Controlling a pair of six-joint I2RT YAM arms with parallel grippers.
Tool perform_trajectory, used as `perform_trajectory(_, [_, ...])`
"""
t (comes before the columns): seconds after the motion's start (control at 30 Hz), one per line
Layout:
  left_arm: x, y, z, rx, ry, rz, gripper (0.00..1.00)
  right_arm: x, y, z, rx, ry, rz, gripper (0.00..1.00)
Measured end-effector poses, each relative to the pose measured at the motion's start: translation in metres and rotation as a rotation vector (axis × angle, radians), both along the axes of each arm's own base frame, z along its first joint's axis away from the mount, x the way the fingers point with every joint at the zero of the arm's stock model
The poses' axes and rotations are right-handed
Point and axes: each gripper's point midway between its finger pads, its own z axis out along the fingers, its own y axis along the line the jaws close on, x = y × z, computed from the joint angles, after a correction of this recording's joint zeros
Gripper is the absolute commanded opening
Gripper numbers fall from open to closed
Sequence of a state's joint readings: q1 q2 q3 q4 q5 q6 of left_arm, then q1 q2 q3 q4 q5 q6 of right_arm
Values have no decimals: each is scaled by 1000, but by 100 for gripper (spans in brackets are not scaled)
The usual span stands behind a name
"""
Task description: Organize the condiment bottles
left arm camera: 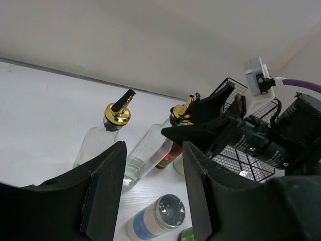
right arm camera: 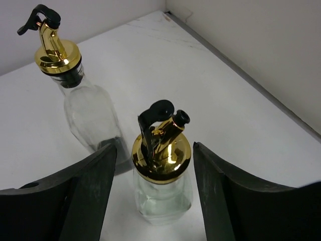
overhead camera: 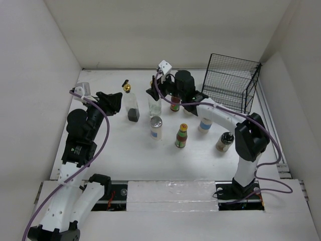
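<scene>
My left gripper point(left arm camera: 152, 155) is spread and holds nothing. A gold-spouted bottle with dark dregs point(left arm camera: 103, 135) stands ahead of it, just left of its gap. My right gripper point(right arm camera: 154, 150) is spread too. Its fingers point(right arm camera: 90, 196) flank the clear gold-spouted bottle point(right arm camera: 161, 175), which stands upright between them. I cannot see any pinch on it.

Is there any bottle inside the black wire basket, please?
No, the top view shows nothing but wire in the basket; the dark-capped bottle and the others stand outside it.
</scene>
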State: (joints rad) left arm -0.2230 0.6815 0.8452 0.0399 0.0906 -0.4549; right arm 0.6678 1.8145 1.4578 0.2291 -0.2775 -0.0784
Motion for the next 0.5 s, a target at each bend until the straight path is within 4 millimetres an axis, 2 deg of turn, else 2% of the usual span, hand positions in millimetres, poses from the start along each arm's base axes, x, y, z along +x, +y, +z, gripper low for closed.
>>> perform_trajectory(0.13, [0, -1, -1, 0, 2, -2, 46, 6, 11, -14, 9, 18, 23, 60])
perform_trajectory(0.17, [0, 0, 0, 0, 2, -2, 46, 7, 13, -19, 8, 26, 26, 48])
perform_trajectory(0.3, [0, -1, -1, 0, 3, -3, 46, 12, 17, -24, 31, 28, 28, 24])
perform_trajectory(0.4, [0, -1, 0, 0, 1, -3, 46, 12, 17, -23, 44, 32, 29, 15])
perform_trajectory(0.5, [0, -1, 0, 0, 0, -4, 46, 13, 18, -21, 60, 34, 27, 13])
